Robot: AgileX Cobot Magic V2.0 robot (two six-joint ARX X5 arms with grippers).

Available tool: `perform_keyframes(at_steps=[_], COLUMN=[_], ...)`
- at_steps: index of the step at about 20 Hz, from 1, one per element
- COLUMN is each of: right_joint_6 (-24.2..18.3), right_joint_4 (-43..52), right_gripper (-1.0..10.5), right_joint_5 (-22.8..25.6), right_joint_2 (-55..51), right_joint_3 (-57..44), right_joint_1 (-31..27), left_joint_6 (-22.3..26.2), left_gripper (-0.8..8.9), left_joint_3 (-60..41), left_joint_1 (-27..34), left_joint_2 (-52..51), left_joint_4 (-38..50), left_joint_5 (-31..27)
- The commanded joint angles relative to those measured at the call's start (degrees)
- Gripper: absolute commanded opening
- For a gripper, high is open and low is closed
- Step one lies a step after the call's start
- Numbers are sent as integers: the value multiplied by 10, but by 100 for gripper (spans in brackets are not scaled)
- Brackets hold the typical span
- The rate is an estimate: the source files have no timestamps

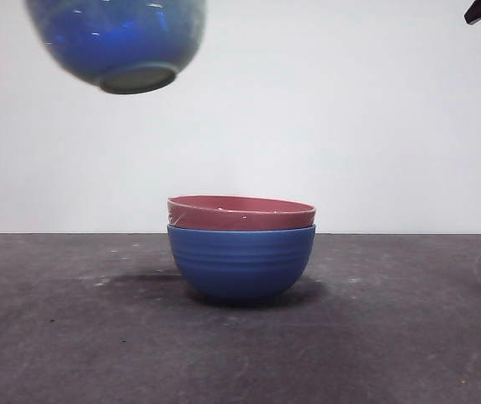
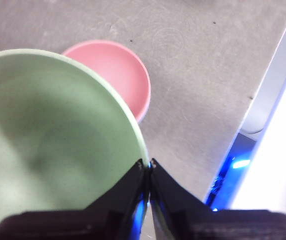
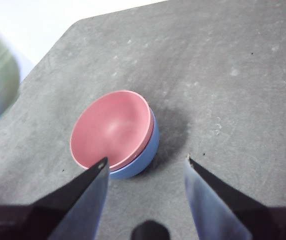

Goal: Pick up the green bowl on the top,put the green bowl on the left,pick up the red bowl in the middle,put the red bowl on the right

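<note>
Though edge-cropped, green bowl in left hand.

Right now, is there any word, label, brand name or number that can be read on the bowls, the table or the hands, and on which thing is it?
None: no readable text in any view.
The green bowl, held by the left hand, is plain inside.
The red bowl and the blue bowl under it carry only ridges.
The table shows only pale specks.

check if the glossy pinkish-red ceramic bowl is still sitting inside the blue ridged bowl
Yes, the glossy pinkish-red ceramic bowl is nested in the blue ridged bowl.
</note>
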Motion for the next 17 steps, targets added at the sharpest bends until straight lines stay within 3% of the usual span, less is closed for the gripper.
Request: perform_keyframes(at_steps=[1,5,11,17], right_joint_6=[-5,-5,-2,-2], right_joint_4=[3,3,3,5], right_gripper=[248,248,248,248], right_joint_5=[1,15,15,15], right_joint_2=[0,0,2,16], right_joint_3=[3,3,2,3], right_joint_1=[1,1,1,1], left_joint_6=[-65,-130,-133,-130], left_gripper=[-8,-9,-9,-9], left_joint_3=[-114,-275,-431,-479], left_joint_1=[-6,-18,-25,-25], left_joint_2=[-54,-117,-106,-87], left_joint_4=[34,88,268,339], left_joint_5=[-14,-48,-57,-64])
